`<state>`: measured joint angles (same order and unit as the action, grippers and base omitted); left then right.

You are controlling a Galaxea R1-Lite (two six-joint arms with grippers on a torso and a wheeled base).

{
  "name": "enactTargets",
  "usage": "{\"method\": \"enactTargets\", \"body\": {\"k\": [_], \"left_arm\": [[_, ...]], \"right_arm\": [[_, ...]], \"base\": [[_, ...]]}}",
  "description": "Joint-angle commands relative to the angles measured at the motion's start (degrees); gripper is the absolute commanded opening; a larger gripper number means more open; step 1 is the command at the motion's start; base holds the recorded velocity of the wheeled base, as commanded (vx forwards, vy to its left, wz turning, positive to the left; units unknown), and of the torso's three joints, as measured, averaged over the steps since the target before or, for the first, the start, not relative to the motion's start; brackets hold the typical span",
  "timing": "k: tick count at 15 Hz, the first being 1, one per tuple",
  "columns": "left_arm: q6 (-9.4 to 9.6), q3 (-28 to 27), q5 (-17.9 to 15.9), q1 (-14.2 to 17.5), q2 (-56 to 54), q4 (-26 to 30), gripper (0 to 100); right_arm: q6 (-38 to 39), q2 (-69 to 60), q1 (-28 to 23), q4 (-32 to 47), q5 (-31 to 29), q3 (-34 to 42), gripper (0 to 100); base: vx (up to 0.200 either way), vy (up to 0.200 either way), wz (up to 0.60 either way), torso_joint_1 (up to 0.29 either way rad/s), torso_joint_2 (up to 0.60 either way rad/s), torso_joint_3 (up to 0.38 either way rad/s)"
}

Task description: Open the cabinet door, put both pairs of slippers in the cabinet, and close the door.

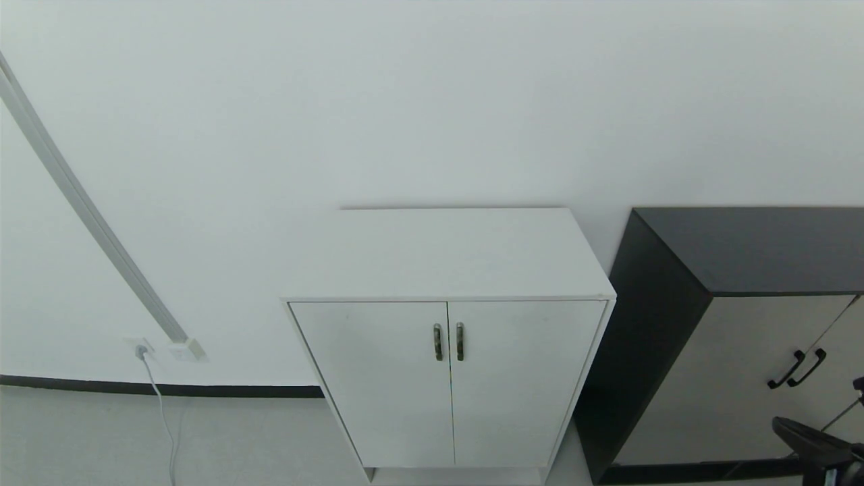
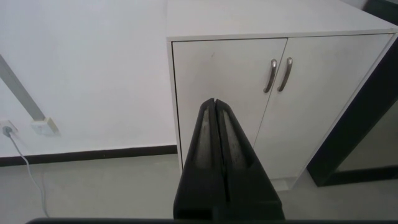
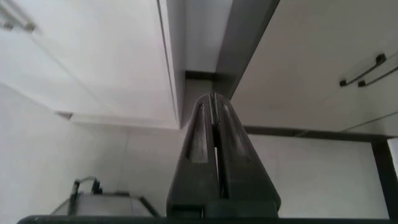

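White wall [image 1: 405,101] behind shut cabinet [image 1: 439,256]; left gripper [image 2: 214,106] closed; right gripper [image 3: 214,99] closed

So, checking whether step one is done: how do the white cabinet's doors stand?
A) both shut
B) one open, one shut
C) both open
A: both doors of the white cabinet lie flush, meeting at the middle with the handles side by side.
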<state>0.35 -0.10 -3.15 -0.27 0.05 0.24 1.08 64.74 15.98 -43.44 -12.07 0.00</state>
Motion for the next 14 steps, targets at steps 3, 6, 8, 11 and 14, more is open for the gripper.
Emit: {"method": "enactTargets", "body": {"k": [3, 6, 8, 11, 14], "left_arm": [[0.00, 0.01, -0.02, 0.00, 0.04, 0.02, 0], [0.00, 0.01, -0.02, 0.00, 0.04, 0.02, 0], [0.00, 0.01, -0.02, 0.00, 0.04, 0.02, 0], [0.00, 0.01, -0.02, 0.00, 0.04, 0.02, 0], [0.00, 0.01, -0.02, 0.00, 0.04, 0.02, 0]], "right_arm": [[-0.12, -19.48, 0.19, 15.49, 1.70, -1.23, 0], [-1.26, -26.16, 0.81, 24.80, 4.77, -0.44, 0], [-2.05, -30.82, 0.98, 31.22, 7.06, -0.53, 0], [-2.23, -35.83, 1.16, 37.46, 11.37, -0.62, 0], [-2.32, -36.36, 1.51, 39.04, 12.42, -0.18, 0]], "base": [[0.000, 0.000, 0.00, 0.000, 0.00, 0.000], [0.000, 0.000, 0.00, 0.000, 0.00, 0.000], [0.000, 0.000, 0.00, 0.000, 0.00, 0.000], [0.000, 0.000, 0.00, 0.000, 0.00, 0.000], [0.000, 0.000, 0.00, 0.000, 0.00, 0.000]]}}
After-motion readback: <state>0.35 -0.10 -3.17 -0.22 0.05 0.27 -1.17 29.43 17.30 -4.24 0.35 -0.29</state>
